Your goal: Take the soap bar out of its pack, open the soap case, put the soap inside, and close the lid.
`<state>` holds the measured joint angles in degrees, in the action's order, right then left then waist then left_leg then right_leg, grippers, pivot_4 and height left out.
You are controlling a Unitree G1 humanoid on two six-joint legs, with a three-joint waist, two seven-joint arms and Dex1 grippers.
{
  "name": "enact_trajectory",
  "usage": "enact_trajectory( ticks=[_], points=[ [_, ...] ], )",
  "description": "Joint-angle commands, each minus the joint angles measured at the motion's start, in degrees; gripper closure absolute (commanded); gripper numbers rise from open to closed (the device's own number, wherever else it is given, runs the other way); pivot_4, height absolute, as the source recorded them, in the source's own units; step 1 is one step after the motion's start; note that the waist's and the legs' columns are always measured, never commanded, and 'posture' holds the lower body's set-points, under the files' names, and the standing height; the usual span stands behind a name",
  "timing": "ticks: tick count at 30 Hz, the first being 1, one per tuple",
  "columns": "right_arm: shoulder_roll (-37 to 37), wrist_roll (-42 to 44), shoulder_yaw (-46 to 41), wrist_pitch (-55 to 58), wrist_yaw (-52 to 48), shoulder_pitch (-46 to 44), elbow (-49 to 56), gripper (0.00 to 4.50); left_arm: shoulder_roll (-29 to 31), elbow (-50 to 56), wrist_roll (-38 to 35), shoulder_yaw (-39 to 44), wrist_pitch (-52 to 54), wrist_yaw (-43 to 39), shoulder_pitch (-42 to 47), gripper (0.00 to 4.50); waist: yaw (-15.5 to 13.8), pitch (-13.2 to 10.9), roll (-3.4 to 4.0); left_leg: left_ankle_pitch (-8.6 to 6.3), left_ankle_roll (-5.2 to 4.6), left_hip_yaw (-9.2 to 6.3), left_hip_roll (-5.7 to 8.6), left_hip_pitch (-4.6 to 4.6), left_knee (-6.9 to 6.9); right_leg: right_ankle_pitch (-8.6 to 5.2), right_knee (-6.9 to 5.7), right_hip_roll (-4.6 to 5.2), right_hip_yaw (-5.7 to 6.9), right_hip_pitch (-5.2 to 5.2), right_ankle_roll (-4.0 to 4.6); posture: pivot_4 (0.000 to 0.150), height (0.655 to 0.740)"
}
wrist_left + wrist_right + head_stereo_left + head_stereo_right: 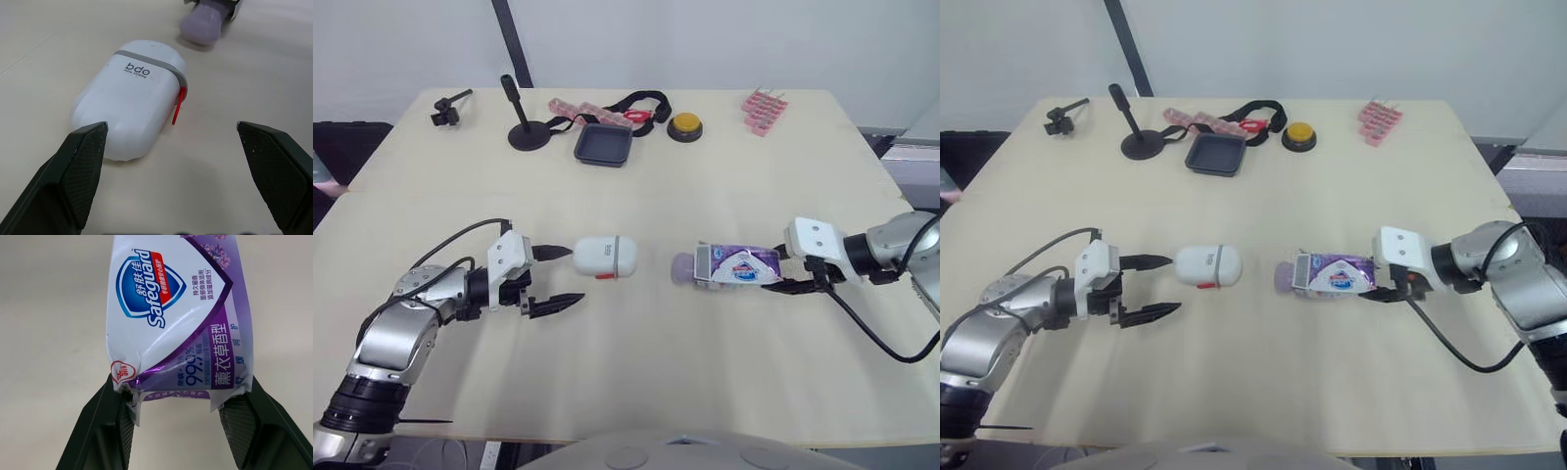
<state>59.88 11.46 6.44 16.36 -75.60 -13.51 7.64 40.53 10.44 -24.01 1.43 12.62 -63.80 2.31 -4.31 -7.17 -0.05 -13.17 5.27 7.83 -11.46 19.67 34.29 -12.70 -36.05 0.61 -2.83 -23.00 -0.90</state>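
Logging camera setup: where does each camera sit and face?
Left eye view: on the head, facing forward and down over the table; both arms show.
Right eye view: beside it, same scene.
Left wrist view: on that wrist, along its open jaws toward the soap case.
Right wrist view: on that wrist, along jaws shut on the soap pack.
Shared: eye and left wrist views show the soap bar.

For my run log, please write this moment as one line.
left gripper: open, facing soap case | right gripper: shut on soap pack | soap bar: partly out | lid: closed
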Motion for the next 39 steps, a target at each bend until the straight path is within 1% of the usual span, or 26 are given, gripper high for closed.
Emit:
enact_trajectory(
  ticks=[1,9,17,23,39],
  points=[
    [1.75,0.40,-2.74,-1.13,-0.40,1.11,0.09,2.12,0.11,0.51,0.05,0.73,-1.16,0.15,0.65,0.00,0.05,0.00,0.00,0.00,0.00,0.00,0.00,-0.01,0.00,0.00,-0.01,0.00,-0.01,0.00,0.00,0.150,0.7400],
    [4.30,-0.39,-4.64,-3.60,-0.44,4.60,-1.33,2.12,0.10,0.07,0.14,0.46,-1.66,0.20,0.60,0.00,0.17,0.00,0.00,0.00,0.00,0.01,0.00,-0.03,0.00,0.00,-0.02,-0.01,-0.01,0.00,0.00,0.150,0.7400],
    [8.08,0.07,-9.21,-7.24,-2.09,8.79,-3.98,2.12,0.20,-0.02,0.26,0.38,-2.03,0.05,0.32,0.00,0.13,0.00,0.00,-0.01,-0.01,0.01,-0.01,-0.02,-0.01,0.00,0.01,-0.01,0.00,0.00,0.01,0.150,0.7400],
    [9.30,-0.69,-10.59,-10.22,-2.14,8.29,-7.71,2.12,0.17,-0.30,0.32,0.29,-2.16,-0.06,0.60,0.00,0.21,0.00,0.00,-0.01,-0.03,0.01,-0.01,-0.03,0.01,-0.01,-0.02,0.00,-0.01,0.00,0.02,0.150,0.7400],
    [9.26,-0.68,-10.55,-10.90,-2.28,8.20,-8.20,2.12,0.16,-0.31,0.33,0.29,-2.17,-0.07,0.61,0.00,0.18,0.00,0.00,-0.02,-0.10,0.02,-0.05,-0.02,0.02,-0.03,-0.01,0.00,0.00,0.00,0.06,0.150,0.7400]
  ],
)
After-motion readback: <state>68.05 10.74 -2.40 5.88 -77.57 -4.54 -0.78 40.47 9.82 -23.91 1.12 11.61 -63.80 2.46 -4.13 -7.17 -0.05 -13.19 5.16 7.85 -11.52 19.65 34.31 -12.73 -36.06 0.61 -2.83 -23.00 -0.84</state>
